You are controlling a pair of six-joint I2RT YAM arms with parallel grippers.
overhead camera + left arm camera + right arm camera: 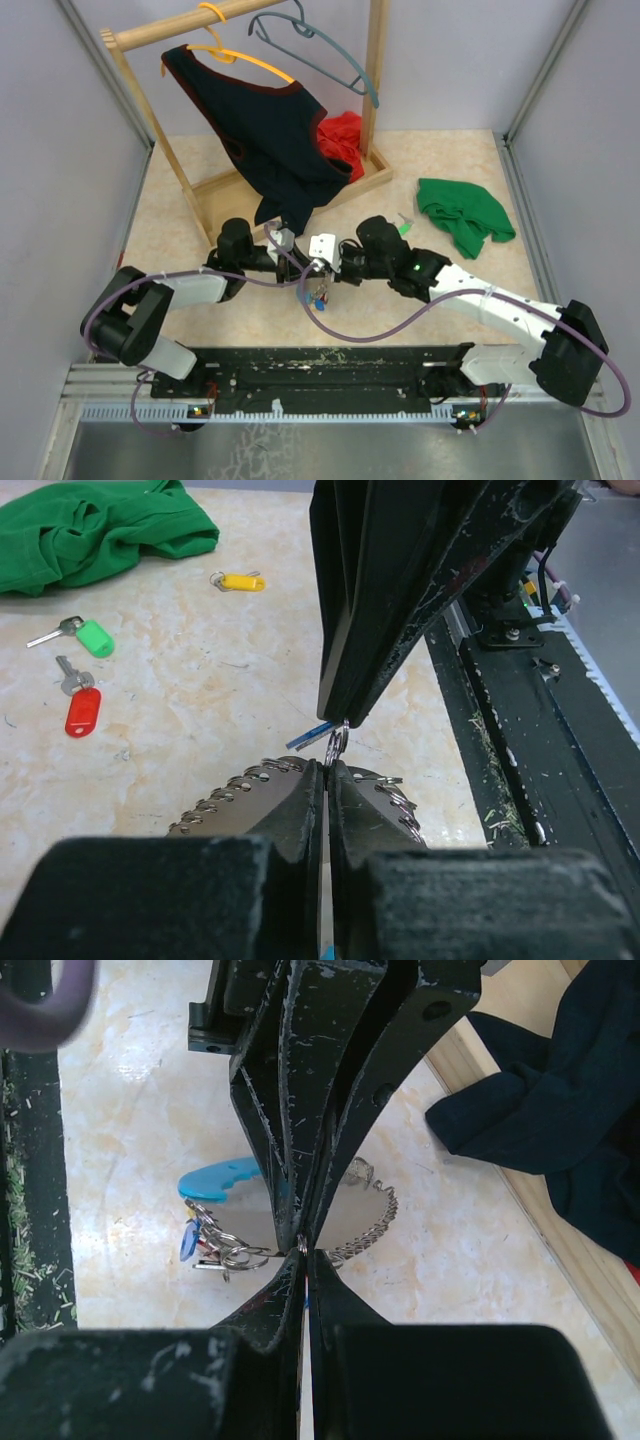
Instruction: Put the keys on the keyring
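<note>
**A:** Top view first. The left claw (312,266) and the right claw (324,268) are seen tip to tip, and the keyring (318,292) is hung just beneath the meeting point.

**B:** And around them?

**A:** Beyond the claws a wooden rack (375,80) is seen, with a dark garment (270,130) draped low, close over the wrists. A green cloth (463,215) is heaped beyond the right claw's wrist.

**B:** Left wrist view now.

**A:** Both claws are clenched on a small metal ring of the keyring. Much of the view is blocked by the right claw, set in from above. Well past the tips, three keys are spotted loose on the table. The red key (80,705) is laid lengthwise, blade pointed away from the claw. The green key (90,638) and the yellow key (240,581) are laid crosswise.

**B:** Right wrist view?

**A:** The light-blue band (225,1180) is seen left of the clenched tips, long axis crosswise, with the hanging keys (203,1245) bunched under it. The coiled loop (365,1222) is fanned out to the right.
</note>
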